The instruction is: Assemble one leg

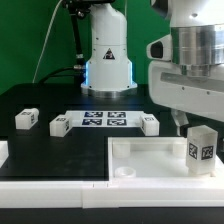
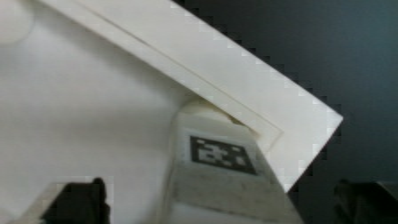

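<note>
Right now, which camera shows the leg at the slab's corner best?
The exterior view: the whole leg stands upright at the corner of the slab, with two tagged faces visible. The wrist view shows it close but blurred and cut off, one tag, between the fingers of the open gripper.

Black table [image 1: 60, 155] and the parts lying directly on it. The marker board [image 1: 105, 120] lies flat at mid-table, in front of the robot base [image 1: 107, 65]. One leg [image 1: 58, 125] sits just beside the board's end on the exterior view's left. A second leg [image 1: 150, 123] sits just beside the opposite end. A third leg [image 1: 27, 119] lies farther to the exterior view's left, apart from both. The large white slab [image 1: 150, 165] lies flat on the near part, toward the exterior view's right. A white part [image 1: 3, 150], cut by the frame edge, lies at the exterior view's far left. A white strip [image 1: 50, 190] runs along the near edge.
</note>
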### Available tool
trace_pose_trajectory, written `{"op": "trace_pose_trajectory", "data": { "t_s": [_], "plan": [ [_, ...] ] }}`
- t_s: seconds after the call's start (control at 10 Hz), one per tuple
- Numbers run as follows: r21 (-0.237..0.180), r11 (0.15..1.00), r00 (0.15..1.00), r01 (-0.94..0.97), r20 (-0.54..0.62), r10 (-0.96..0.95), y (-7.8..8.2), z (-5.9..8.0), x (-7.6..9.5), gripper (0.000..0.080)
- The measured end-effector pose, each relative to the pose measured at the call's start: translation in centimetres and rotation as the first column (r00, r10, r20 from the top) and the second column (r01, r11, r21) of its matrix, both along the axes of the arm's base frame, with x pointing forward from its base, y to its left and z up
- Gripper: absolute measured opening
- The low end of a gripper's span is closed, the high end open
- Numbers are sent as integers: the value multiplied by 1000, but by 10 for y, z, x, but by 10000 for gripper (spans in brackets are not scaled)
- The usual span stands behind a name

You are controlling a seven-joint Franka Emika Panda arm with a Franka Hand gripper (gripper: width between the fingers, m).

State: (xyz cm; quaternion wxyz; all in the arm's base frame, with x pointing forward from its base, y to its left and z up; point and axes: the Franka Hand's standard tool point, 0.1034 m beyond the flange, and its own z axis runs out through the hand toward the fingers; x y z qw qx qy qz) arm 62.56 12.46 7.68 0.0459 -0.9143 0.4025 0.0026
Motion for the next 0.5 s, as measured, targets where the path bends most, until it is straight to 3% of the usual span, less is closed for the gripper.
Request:
{"op": "trace_pose_trajectory", "data": {
  "t_s": [0.3,0.5],
  "plan": [
    [-31,914,914,-405,26,406,5,2,2,649],
    [-67,777,777,-626,20,629,5,3,2,649]
  ]
}}
